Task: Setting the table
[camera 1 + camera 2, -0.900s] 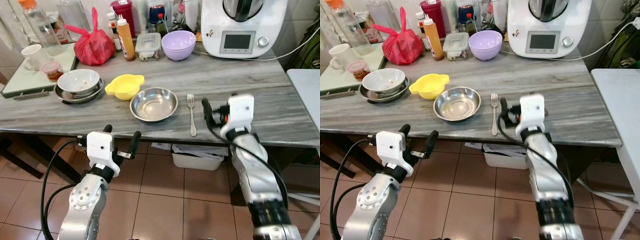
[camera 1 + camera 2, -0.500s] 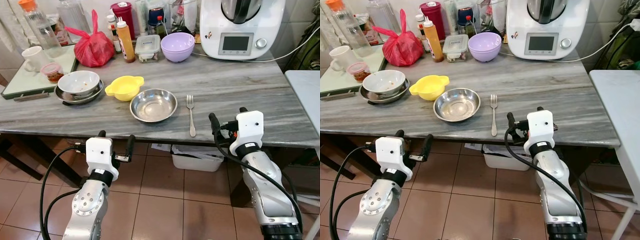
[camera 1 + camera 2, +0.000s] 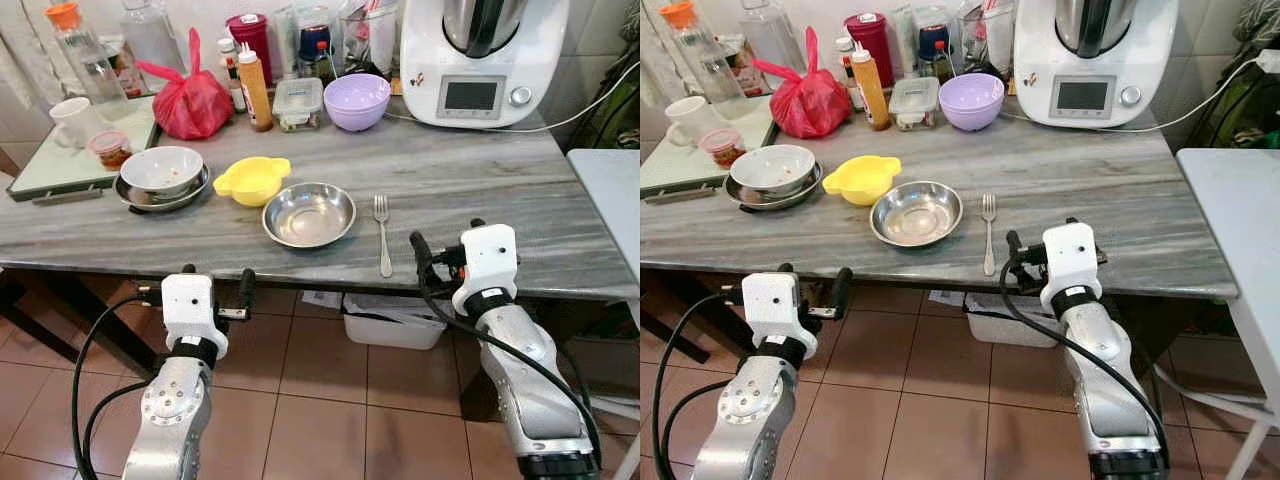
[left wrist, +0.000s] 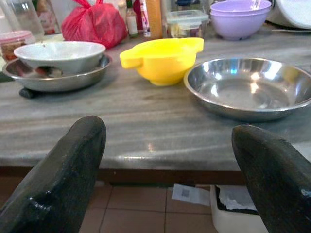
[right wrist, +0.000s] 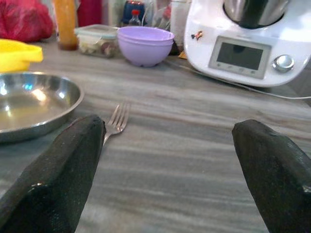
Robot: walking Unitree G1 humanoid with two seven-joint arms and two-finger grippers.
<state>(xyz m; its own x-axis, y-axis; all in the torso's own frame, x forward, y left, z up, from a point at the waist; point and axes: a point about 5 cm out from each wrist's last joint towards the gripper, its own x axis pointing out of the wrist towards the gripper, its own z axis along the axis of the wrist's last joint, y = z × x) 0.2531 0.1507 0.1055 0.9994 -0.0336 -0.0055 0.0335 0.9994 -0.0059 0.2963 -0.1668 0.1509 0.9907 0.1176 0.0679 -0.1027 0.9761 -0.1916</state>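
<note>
A steel dish sits near the front of the grey marble table, with a fork lying just to its right, tines pointing away from me. Behind the dish is a yellow bowl. My right gripper is open at the table's front edge, right of the fork's handle and holding nothing. In the right wrist view the fork lies ahead past one finger. My left gripper hangs open in front of the front edge, left of the dish, and is empty.
A white bowl on a steel plate stands at the left. Along the back are a purple bowl, a red bag, bottles, a lidded box and a white kitchen machine with its cable. A white bin sits under the table.
My right gripper has drawn back from above the table beside the fork to the front edge. The left gripper has stayed at about the same height in front of the edge.
</note>
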